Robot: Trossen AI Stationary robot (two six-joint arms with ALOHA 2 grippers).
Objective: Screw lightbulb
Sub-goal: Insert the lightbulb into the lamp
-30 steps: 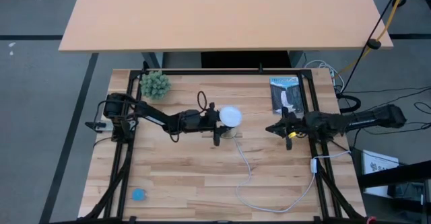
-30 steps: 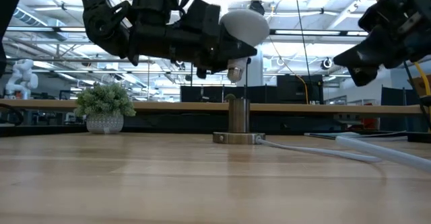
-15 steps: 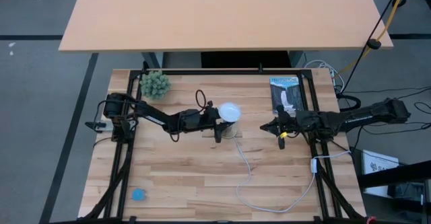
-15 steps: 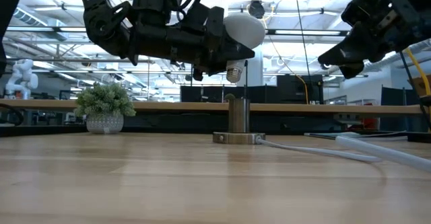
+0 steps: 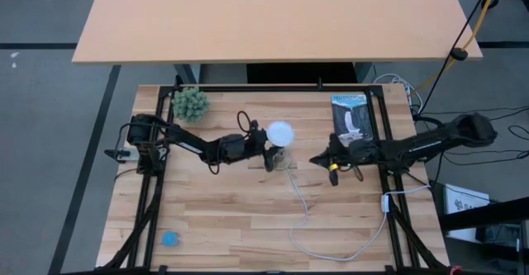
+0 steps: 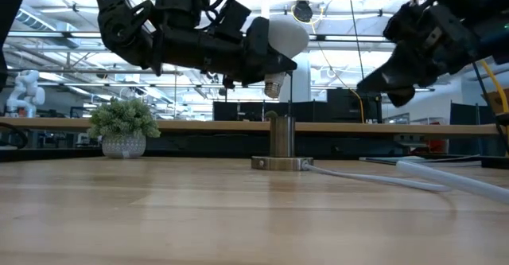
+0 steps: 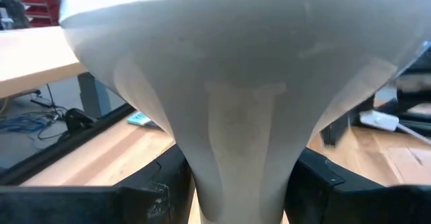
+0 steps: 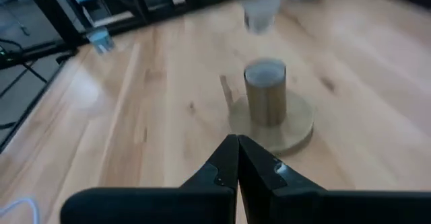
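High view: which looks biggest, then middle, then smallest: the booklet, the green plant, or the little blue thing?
1. The booklet looks biggest.
2. The green plant is close behind; it stands taller, so nearer the camera, which makes this order unsure.
3. The little blue thing is clearly smallest.

Both arms are dark, near-black, built of slim jointed links. The left arm [image 5: 194, 143] carries a looped black cable above its wrist and white lettering on an upper link in the low view. The right arm [image 5: 430, 143] shows a small yellow detail near its gripper [image 5: 324, 158]. The right gripper's fingers [image 8: 222, 167] are matte black, tapering to pointed tips. The left gripper [image 5: 266, 153] has glossy black angular housings.
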